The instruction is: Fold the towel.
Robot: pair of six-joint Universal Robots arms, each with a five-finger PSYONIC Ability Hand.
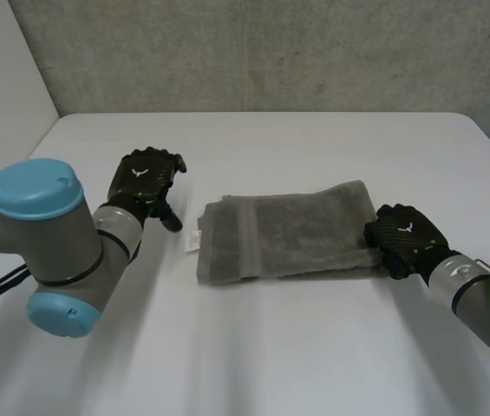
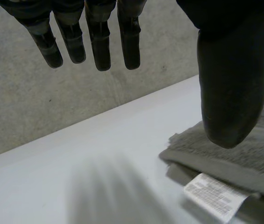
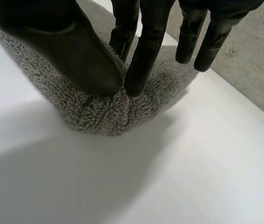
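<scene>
A grey towel (image 1: 288, 230) lies folded in the middle of the white table (image 1: 253, 347), with a white label (image 1: 193, 241) at its left end. My right hand (image 1: 405, 236) is at the towel's right edge. In the right wrist view the thumb (image 3: 71, 51) and fingers press together on a raised bunch of towel (image 3: 108, 112), so this hand is shut on it. My left hand (image 1: 145, 178) hovers left of the towel, apart from it. In the left wrist view its fingers (image 2: 101, 42) hang straight and open, and the towel (image 2: 244, 158) and label (image 2: 216, 196) lie beside its thumb.
A grey wall (image 1: 271, 52) runs along the table's far edge. Bare table surface stretches in front of the towel and behind it.
</scene>
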